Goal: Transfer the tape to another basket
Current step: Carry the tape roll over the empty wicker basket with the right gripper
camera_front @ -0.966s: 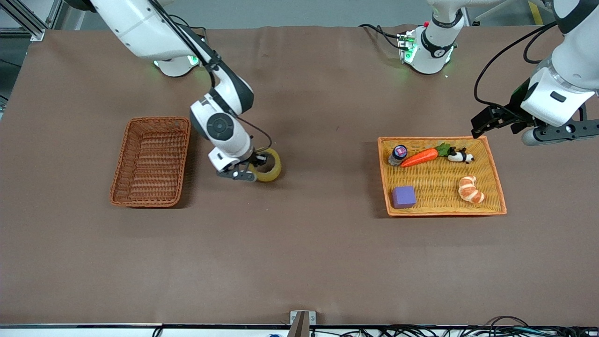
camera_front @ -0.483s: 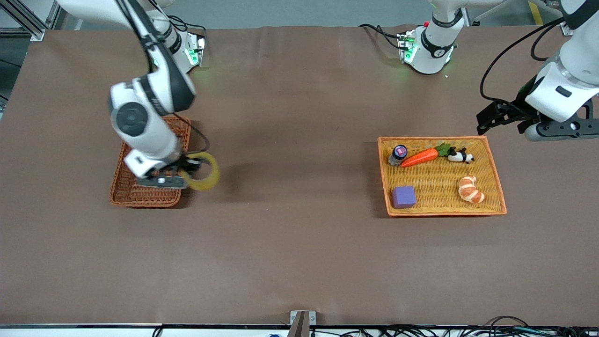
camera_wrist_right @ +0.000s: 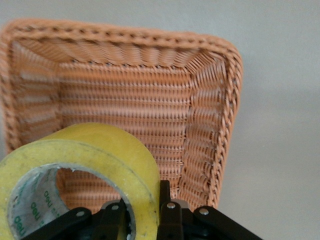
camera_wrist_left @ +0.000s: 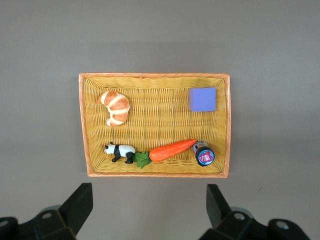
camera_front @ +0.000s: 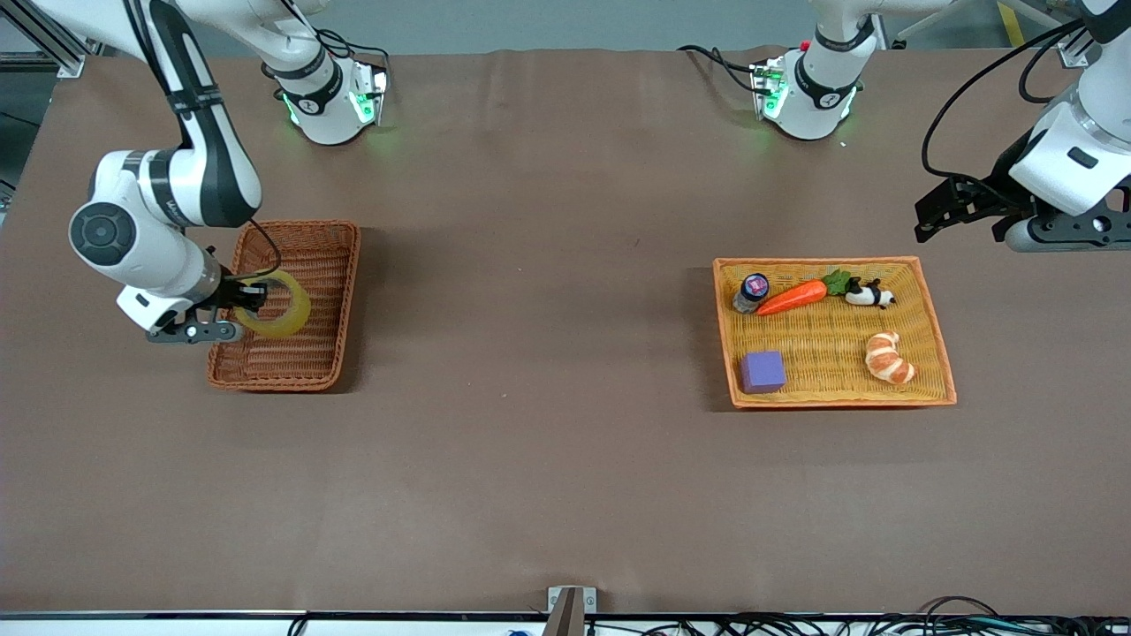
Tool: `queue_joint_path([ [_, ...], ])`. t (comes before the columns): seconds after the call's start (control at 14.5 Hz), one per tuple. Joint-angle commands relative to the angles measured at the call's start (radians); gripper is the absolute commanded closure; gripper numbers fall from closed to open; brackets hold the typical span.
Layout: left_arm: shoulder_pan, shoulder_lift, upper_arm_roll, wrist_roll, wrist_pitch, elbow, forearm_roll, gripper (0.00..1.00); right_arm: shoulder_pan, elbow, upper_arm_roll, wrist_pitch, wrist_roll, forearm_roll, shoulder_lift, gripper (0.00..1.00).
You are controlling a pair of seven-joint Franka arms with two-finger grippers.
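The brown cloth-covered table (camera_front: 565,459) fills the frame, and on it, toward the middle right, sits the wide bright orange-yellow wicker tray (camera_front: 932,331) holding a purple cube (camera_front: 762,371), a croissant (camera_front: 889,357), a toy carrot (camera_front: 793,298), a small panda figure (camera_front: 869,294) and a little dark jar (camera_front: 752,292). At the middle left lies the darker reddish-brown woven wicker basket (camera_front: 305,353), my goal.

A second ago I was carrying my load over bare cloth near the centre of the frame; half a second ago I was at the basket's rim; now my right gripper (camera_front: 237,309) hangs over the basket itself, my arm swung out to the left edge of the frame. My jaws are clamped on the wall of the translucent yellowish ring of clear tape (camera_front: 276,305), one finger inside the core and one outside, and my right wrist view shows the roll (camera_wrist_right: 95,170) tilted, its hole facing up, above the woven floor. I judge the carry done, with only lowering and letting go left.

My left gripper (camera_front: 972,212) waits at the upper right, above the tray's corner, jaws spread wide and holding nothing
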Motion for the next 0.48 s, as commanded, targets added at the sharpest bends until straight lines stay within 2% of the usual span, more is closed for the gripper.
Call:
queue_joint_path([
  [0.0, -0.007, -0.002, -0.001, -0.011, 0.011, -0.013, 0.032, 0.00, -0.013, -0.131, 0.007, 0.156, -0.005, -0.003, -0.016, 0.99],
  [0.28, -0.001, 0.001, -0.018, -0.015, 0.018, -0.014, 0.033, 0.00, -0.025, -0.156, 0.007, 0.251, -0.004, 0.000, 0.051, 0.97],
  [0.41, -0.001, 0.003, -0.018, -0.015, 0.018, -0.014, 0.032, 0.00, -0.036, -0.156, 0.007, 0.273, -0.015, 0.000, 0.076, 0.89],
])
